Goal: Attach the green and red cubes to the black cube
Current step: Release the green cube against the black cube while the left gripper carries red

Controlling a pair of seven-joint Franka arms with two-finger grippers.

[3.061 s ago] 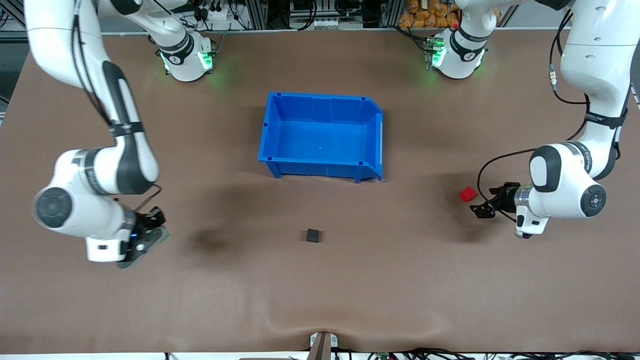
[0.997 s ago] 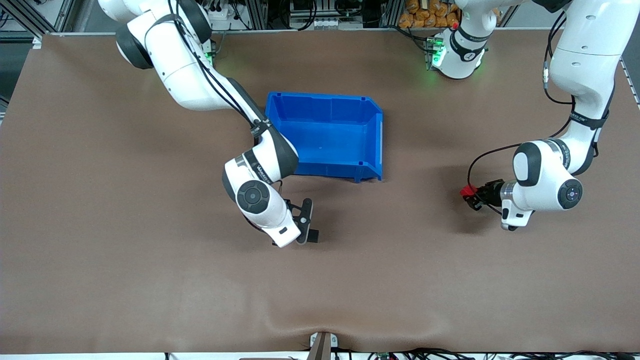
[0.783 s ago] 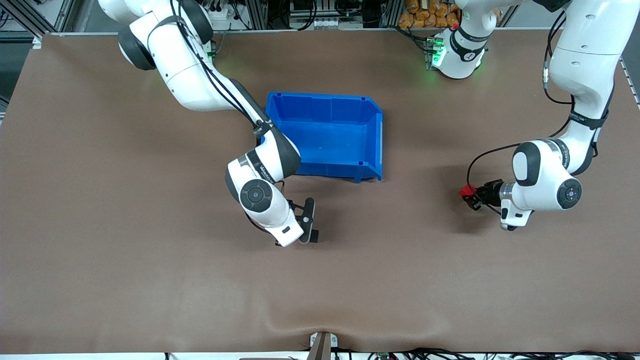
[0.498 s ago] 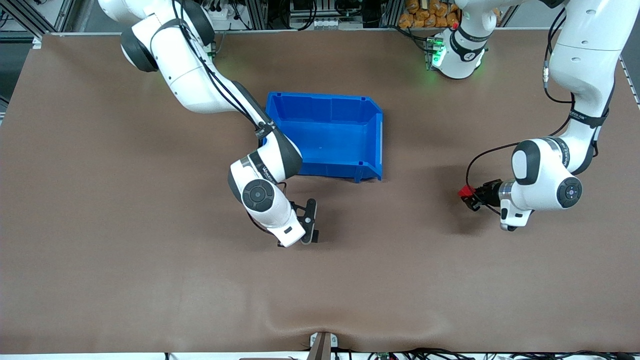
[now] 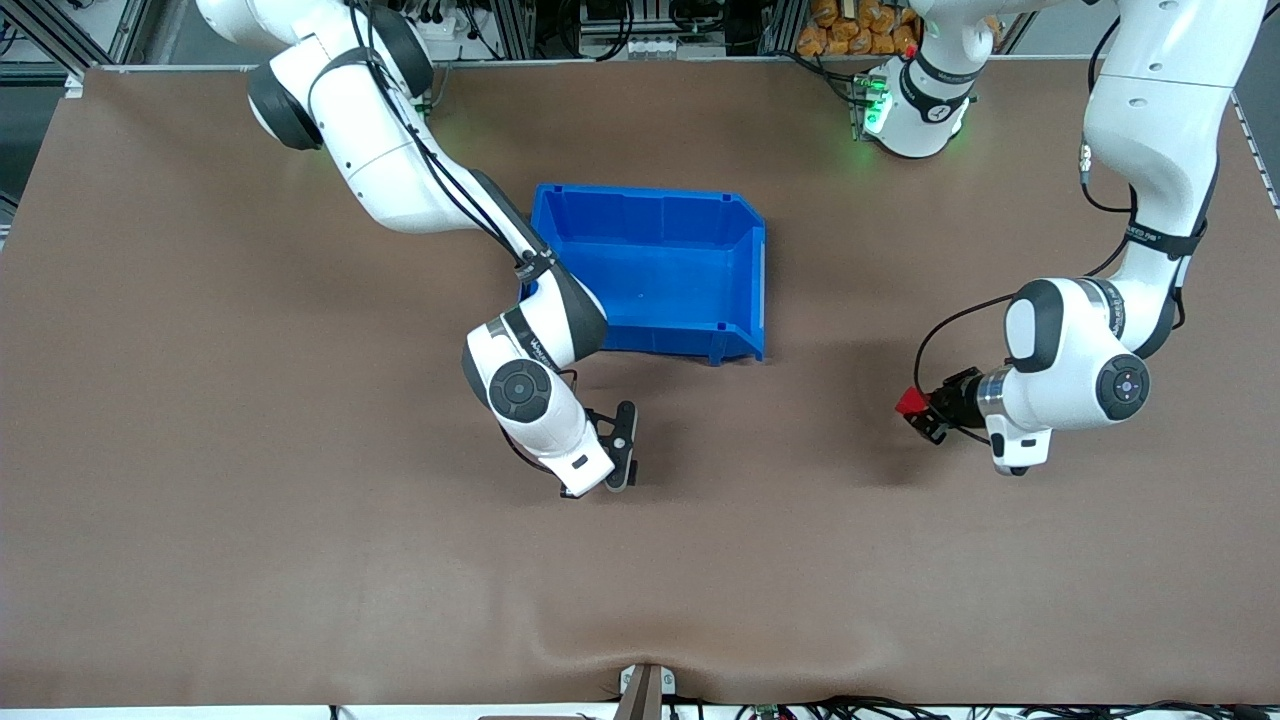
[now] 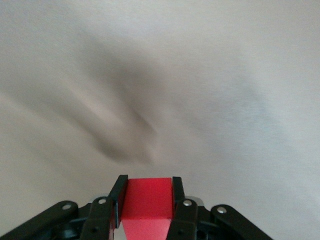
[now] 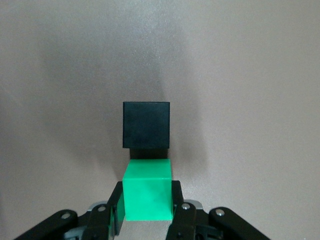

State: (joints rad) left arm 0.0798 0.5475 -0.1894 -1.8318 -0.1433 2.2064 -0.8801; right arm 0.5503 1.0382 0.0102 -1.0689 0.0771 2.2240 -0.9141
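Right jaws [image 7: 147, 210] clamped on green cube [image 7: 148, 190], lined up just short of black cube [image 7: 146, 124] on counter [image 5: 300, 560]; left jaws [image 6: 148, 210] clamped on red cube [image 6: 148, 202] (aloft, well apart), presumably to join next

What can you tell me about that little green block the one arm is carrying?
The green cube is a small, solid, bright green block with flat plain faces and crisp edges, plastic by the look of it. It sits squarely between the jaws of the right gripper, which press on two of its sides. It is lined up with the black cube on the brown table, close to it; whether the two touch cannot be told.
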